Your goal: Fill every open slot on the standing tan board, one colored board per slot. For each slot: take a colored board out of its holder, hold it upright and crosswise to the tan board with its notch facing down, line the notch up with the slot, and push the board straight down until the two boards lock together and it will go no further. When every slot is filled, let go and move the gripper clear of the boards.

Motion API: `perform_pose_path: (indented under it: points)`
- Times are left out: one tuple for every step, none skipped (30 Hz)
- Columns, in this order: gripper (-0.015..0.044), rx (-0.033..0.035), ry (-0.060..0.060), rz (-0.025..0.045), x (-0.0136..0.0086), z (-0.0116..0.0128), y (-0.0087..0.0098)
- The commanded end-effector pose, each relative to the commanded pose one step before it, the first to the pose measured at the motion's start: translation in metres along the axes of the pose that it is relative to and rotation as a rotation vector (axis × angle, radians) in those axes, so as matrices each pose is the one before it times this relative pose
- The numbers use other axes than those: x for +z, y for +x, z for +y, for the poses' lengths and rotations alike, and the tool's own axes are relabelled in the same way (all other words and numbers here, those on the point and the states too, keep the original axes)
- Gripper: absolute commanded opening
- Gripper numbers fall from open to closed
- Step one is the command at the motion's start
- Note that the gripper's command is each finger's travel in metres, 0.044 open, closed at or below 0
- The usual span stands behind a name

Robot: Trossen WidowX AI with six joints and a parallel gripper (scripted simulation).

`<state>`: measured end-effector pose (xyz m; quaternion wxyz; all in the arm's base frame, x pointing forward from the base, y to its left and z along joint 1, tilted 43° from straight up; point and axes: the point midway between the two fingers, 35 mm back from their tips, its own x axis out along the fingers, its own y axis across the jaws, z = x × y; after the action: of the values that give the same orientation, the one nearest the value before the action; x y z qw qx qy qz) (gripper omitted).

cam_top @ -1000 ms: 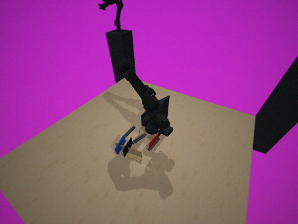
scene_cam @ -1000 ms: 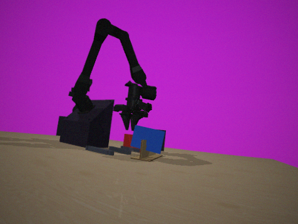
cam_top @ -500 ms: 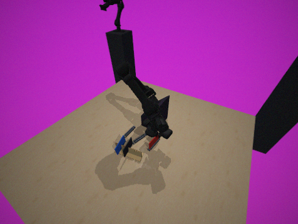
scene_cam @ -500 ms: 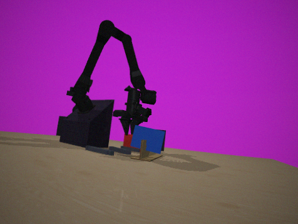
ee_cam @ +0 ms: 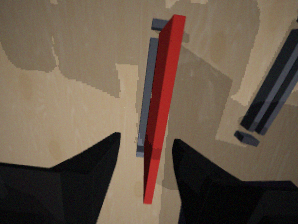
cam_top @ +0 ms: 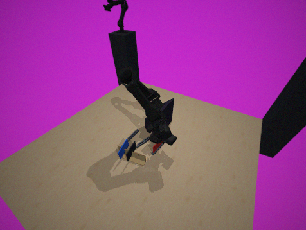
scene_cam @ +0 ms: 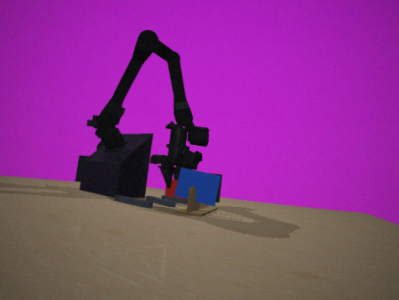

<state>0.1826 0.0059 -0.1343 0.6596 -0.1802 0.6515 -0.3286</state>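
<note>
1. Open jaws (scene_cam: 171, 184) straddle the upright red board (cam_top: 157, 146) (scene_cam: 171, 189) (ee_cam: 162, 105) in its holder, well inside the worktop's (cam_top: 206, 180) (scene_cam: 126, 251) (ee_cam: 30, 115) edges.
2. Blue (cam_top: 123, 149) (scene_cam: 199, 186) and black (cam_top: 130, 151) (scene_cam: 220, 188) boards cross the tan board (scene_cam: 191, 200), beside the red one.

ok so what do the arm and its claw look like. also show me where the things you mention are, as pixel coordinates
The arm (cam_top: 142, 96) (scene_cam: 126, 81) is black all over: long plain links, a rounded elbow and blockier parts near the wrist. The claw (scene_cam: 173, 183) (ee_cam: 147, 141) is just as dark, with two wedge-shaped fingers that narrow to blunt tips. No loose cables, sleeves or bright markings show on either, though the dark finish hides fine detail.
</note>
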Motion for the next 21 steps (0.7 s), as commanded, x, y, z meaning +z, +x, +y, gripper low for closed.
perform_pose_path:
  points:
    - [0.0185,-0.00853,-0.0096,0.00338,-0.00273,-0.00282,0.0078]
    - [0.0185,-0.00009,0.0,-0.00001,0.0,-0.00004,0.00151]
    - [0.0185,-0.00011,0.0,-0.00001,-0.00001,-0.00005,0.00151]
    - [0.0185,-0.0001,0.0,-0.00001,-0.00001,-0.00004,0.0015]
    - [0.0185,-0.0001,0.0,-0.00001,0.0,-0.00003,0.00149]
    - [0.0185,-0.00011,0.0,-0.00001,-0.00001,-0.00004,0.00148]
    - [0.0185,-0.0001,0.0,-0.00001,-0.00001,-0.00004,0.00115]
    - [0.0185,-0.00006,0.0,0.0,-0.00001,-0.00002,0.00069]
    - [0.0185,-0.00002,0.0,0.0,0.0,-0.00001,0.00023]
    - [0.0159,0.0,0.0,0.0,0.0,0.0,0.0]
    - [0.0132,0.0,0.0,0.0,0.0,0.0,0.0]
    - [0.0106,0.0,0.0,0.0,0.0,0.0,0.0]
    - [0.008,0.0,0.0,0.0,0.0,0.0,0.0]
    - [0.0054,0.0,0.0,0.0,0.0,0.0,0.0]
    - [0.0027,0.0,0.0,0.0,0.0,0.0,0.0]
    - [0.0021,0.0,0.0,0.0,0.0,0.0,0.0]
    - [0.0014,0.0,0.0,0.0,0.0,0.0,0.0]
    - [0.0007,0.0,0.0,0.0,0.0,0.0,0.0]
    - [0.0001,0.0,0.0,0.0,0.0,0.0,0.0]
    - [0.0,0.0,0.0,0.0,0.0,0.0,0.0]
    - [0.0,0.0,0.0,0.0,0.0,0.0,0.0]
